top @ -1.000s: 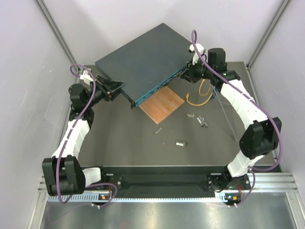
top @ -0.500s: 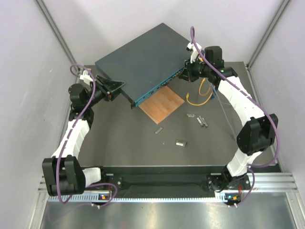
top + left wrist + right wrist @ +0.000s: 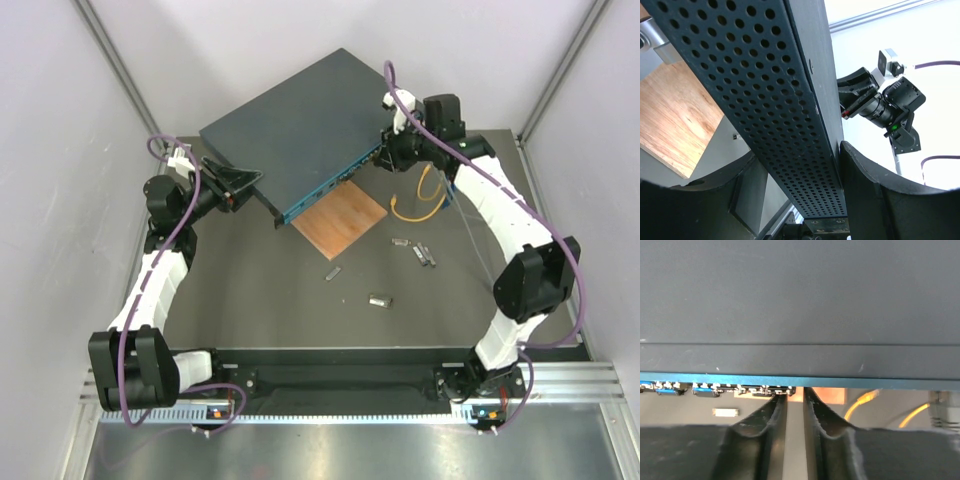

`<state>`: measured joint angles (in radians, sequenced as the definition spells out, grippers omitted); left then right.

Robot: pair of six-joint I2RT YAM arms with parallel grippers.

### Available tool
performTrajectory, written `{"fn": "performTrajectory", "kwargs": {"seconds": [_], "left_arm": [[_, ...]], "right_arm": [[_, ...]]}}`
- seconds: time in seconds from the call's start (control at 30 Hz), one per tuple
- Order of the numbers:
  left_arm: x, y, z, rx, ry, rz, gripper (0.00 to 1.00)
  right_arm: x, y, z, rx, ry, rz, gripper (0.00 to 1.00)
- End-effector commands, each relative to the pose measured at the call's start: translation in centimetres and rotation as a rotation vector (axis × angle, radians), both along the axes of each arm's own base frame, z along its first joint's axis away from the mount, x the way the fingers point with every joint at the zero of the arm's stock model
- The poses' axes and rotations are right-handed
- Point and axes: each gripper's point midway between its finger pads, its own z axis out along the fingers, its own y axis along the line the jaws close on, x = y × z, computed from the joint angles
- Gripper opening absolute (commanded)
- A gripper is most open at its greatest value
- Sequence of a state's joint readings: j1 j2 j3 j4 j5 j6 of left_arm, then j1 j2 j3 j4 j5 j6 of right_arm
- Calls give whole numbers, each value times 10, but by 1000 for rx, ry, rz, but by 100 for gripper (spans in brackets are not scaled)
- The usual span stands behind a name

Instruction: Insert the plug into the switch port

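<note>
Now: left tool [image 3: 243,182] clamped on switch [image 3: 300,125] corner; right tool [image 3: 795,410] barely parted, empty, at its front edge.

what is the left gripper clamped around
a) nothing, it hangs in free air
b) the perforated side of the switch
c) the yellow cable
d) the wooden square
b: in the left wrist view the left gripper has one finger on either side of the perforated side panel of the switch.
</note>
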<state>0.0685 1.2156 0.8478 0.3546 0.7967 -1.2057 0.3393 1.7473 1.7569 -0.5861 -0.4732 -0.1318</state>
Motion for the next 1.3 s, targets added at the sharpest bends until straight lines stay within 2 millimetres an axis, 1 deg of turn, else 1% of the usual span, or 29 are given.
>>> {"fn": "performTrajectory", "kwargs": {"seconds": [0.0, 0.03, 0.07, 0.1, 0.2, 0.23, 0.27, 0.33, 0.37, 0.4, 0.43, 0.5, 0.53, 0.57, 0.63, 0.67, 0.7, 0.73, 0.77, 0.8, 0.83, 0.87, 0.93, 0.97, 1.07, 1.13, 1.2, 1.23, 1.27], "left_arm": [[16, 10, 12, 93, -124, 70, 20], [17, 11, 14, 91, -126, 74, 24], [16, 11, 16, 90, -128, 71, 28], [17, 11, 16, 89, -127, 74, 39], [16, 12, 18, 76, -123, 81, 53], [16, 13, 19, 74, -125, 82, 60], [16, 13, 22, 74, -132, 84, 64], [15, 14, 25, 73, -143, 89, 73], [14, 15, 27, 71, -147, 92, 80], [13, 16, 29, 70, -150, 95, 84], [13, 19, 30, 69, -154, 104, 87], [10, 23, 34, 61, -160, 117, 94], [8, 24, 39, 58, -172, 122, 95], [7, 26, 43, 55, -187, 129, 96], [2, 30, 50, 39, -202, 141, 96], [0, 31, 53, 33, -218, 145, 96], [-1, 34, 54, 24, -217, 155, 96], [-6, 35, 58, 21, -235, 157, 96], [-8, 36, 62, 19, -252, 160, 95], [-9, 39, 60, 14, -248, 168, 95], [-12, 40, 62, 14, -258, 173, 95], [-12, 41, 61, 12, -254, 180, 95], [-13, 44, 58, 13, -242, 191, 95], [-13, 46, 57, 11, -242, 202, 95], [-14, 48, 55, 15, -243, 207, 95], [-16, 49, 57, 25, -245, 203, 95], [-16, 48, 58, 34, -251, 199, 95], [-17, 48, 59, 36, -252, 201, 95], [-17, 48, 59, 36, -252, 201, 95]], "right_arm": [[-15, 24, 66, 65, -287, 149, 28], [-31, 17, 77, 71, -317, 169, 36], [-37, 11, 72, 48, -328, 179, 52], [-46, 2, 53, 26, -293, 181, 58], [-76, -16, 34, -36, -257, 229, 68], [-90, -20, 36, -43, -263, 251, 70], [-101, -26, 18, -80, -233, 280, 75], [-118, -31, 5, -106, -209, 320, 81], [-129, -34, -5, -135, -208, 362, 88], [-143, -38, -19, -149, -152, 389, 90], [-152, -39, -24, -154, -141, 416, 92], [-169, -43, -52, -197, -91, 463, 93], [-172, -46, -59, -225, -94, 465, 91], [-182, -46, -79, -243, -54, 485, 89], [-180, -48, -95, -299, -68, 459, 83], [-191, -43, -113, -325, -47, 488, 81], [-188, -45, -121, -371, -59, 468, 77], [-187, -39, -130, -380, -80, 458, 69], [-191, -28, -134, -391, -113, 483, 67], [-188, -25, -137, -412, -142, 476, 66], [-188, -18, -140, -416, -173, 498, 66], [-186, -2, -141, -399, -234, 529, 67], [-183, 17, -153, -396, -253, 587, 73], [-180, 36, -145, -367, -314, 620, 74], [-174, 75, -146, -326, -383, 717, 76], [-169, 92, -153, -316, -406, 778, 76], [-168, 102, -159, -315, -425, 829, 76], [-166, 105, -170, -334, -433, 866, 76], [-164, 108, -171, -339, -455, 883, 76]]}}
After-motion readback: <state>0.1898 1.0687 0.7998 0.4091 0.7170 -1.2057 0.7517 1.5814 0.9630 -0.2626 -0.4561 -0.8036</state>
